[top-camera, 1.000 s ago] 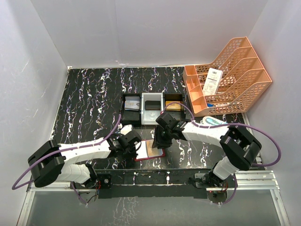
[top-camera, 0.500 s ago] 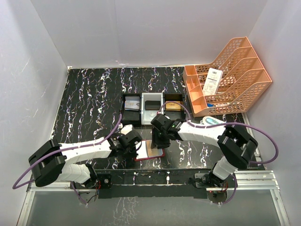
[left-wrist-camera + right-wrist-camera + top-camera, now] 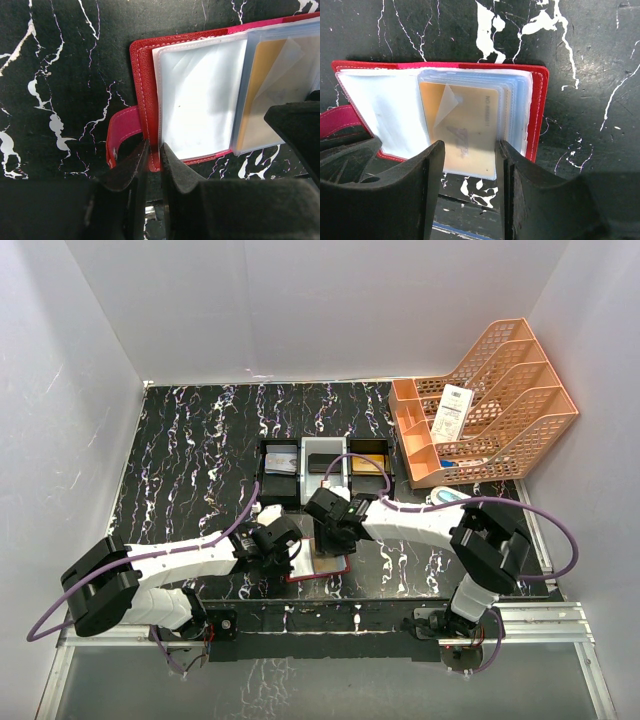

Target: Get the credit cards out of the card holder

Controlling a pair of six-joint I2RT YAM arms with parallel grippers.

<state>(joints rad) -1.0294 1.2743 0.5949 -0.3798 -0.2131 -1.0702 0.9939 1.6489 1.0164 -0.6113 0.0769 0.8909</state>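
The right gripper (image 3: 470, 150) has slid left, half-open over the orange-gold card (image 3: 470, 117). The left gripper (image 3: 153, 150) pinches the card holder (image 3: 142, 65) by its rim at the table (image 3: 200, 440)'s near edge.

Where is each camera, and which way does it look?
Top external: above and behind, looking down on the table; left arm and right arm meet at the card holder.
Left wrist: from the left arm, looks down at the card holder's snap-tab edge; the left gripper pinches its cover.
Right wrist: from the right arm, looks down at an orange-gold card; the right gripper straddles it, open.
Both wrist views show its clear sleeves.
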